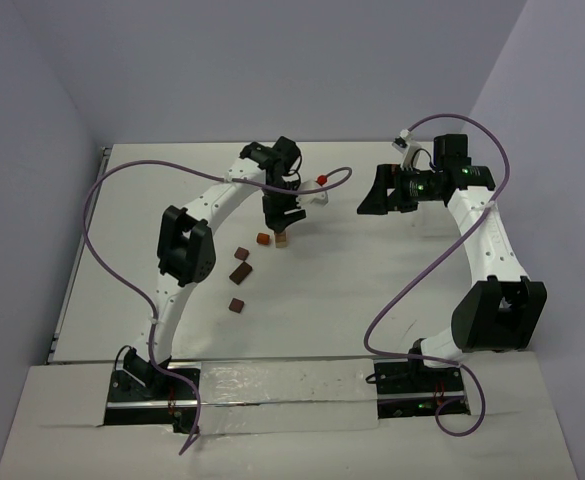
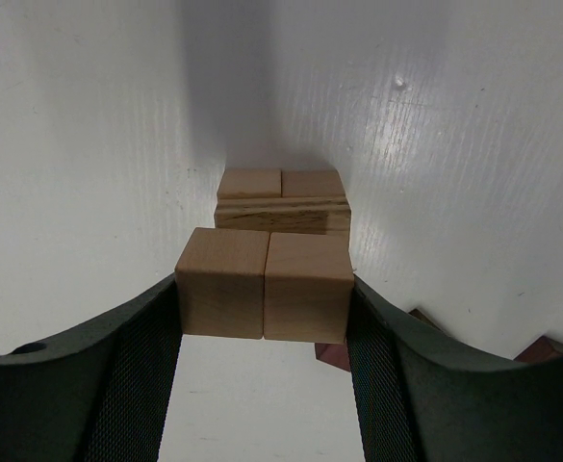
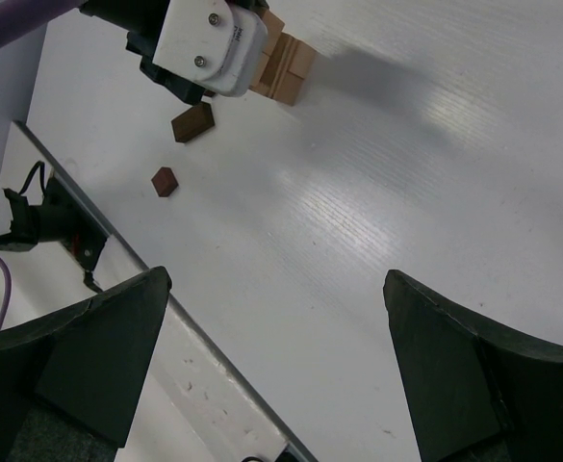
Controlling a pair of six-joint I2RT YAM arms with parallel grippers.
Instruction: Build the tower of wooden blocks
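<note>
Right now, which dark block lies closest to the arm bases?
The lone dark block, lowest in the top view, set apart below the other dark blocks; the left gripper holds tan blocks.

Two tan blocks [image 2: 264, 286] sit side by side, pinched tight in the left gripper [image 2: 264, 298]. They are level and held up above the table. Just to the right of them stands the tower [image 2: 281, 204]. It is low. Its top is two more tan ones, side by side, with a flat layer of tan wood under them. Three dark brown blocks [image 1: 240, 272] lie loose on the table, toward the near edge from the tower. One of them [image 1: 236, 305] lies off by itself, nearest the edge. An orange-brown block [image 1: 263, 239] lies just beside the tower.
</note>
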